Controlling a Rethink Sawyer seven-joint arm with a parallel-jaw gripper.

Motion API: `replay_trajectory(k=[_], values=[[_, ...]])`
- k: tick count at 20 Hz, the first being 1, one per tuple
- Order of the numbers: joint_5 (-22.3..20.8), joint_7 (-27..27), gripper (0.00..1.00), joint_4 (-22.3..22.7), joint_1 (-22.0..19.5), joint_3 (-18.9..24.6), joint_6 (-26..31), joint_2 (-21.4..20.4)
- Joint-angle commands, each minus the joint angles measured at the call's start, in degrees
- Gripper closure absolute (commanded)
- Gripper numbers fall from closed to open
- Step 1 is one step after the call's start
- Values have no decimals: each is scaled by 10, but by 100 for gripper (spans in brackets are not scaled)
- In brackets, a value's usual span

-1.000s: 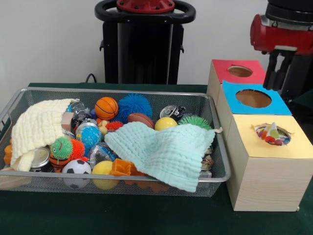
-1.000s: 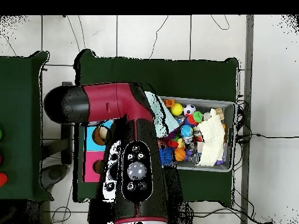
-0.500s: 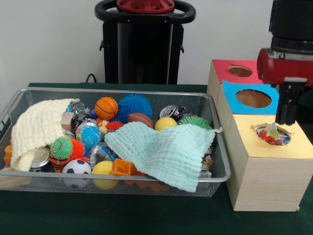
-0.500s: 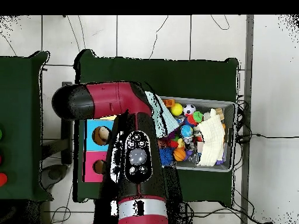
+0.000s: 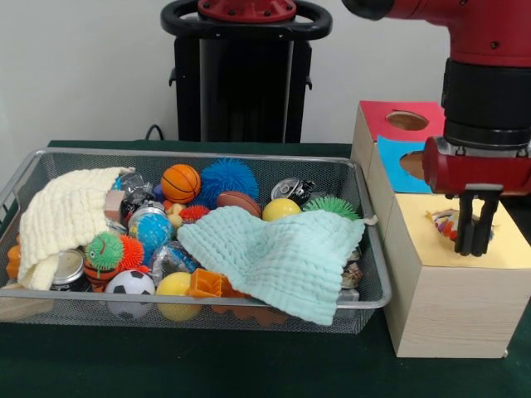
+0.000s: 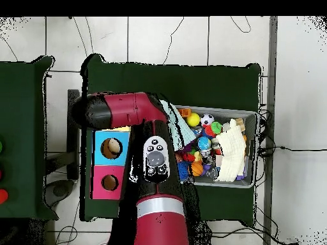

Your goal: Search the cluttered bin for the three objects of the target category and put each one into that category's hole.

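My gripper (image 5: 473, 249) hangs straight down over the yellow top (image 5: 508, 250) of the pale wooden box, right at its hole. The fingers stand close together and hold nothing I can see. A white piece with multicolour dots (image 5: 442, 220) sticks out of the hole just on the bin side of the fingers; the gripper hides the rest of the hole. The wire-mesh bin (image 5: 191, 152) lies beside the box, full of clutter, and no other dotted piece shows in it. In the overhead view the arm (image 6: 153, 159) covers the yellow box and the gripper.
A mint cloth (image 5: 282, 257) and a cream cloth (image 5: 66, 215) lie over balls, cans and spiky toys in the bin (image 6: 257, 147). The blue-topped box (image 5: 394, 162) and the red-topped box (image 5: 383, 116) stand behind the yellow one. The black pedestal (image 5: 245, 83) is at the back.
The gripper has moved down to the yellow box's hole. The dotted piece sits in the hole as before.
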Motion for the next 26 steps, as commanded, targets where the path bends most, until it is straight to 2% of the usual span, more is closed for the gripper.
replay_trajectory(k=[1, 5, 7, 14, 16, 19, 26], values=[[6, 28, 100, 26, -16, 31, 53, 14], [10, 29, 100, 67, -5, 26, 87, -20], [14, 37, 100, 76, 3, 28, 92, -24], [22, 64, 100, 90, 21, 32, 79, -12], [28, 64, 100, 89, 14, 39, 73, 9], [14, 56, 100, 68, 18, 29, 55, 35], [13, 57, 100, 86, 16, 27, 41, 33]])
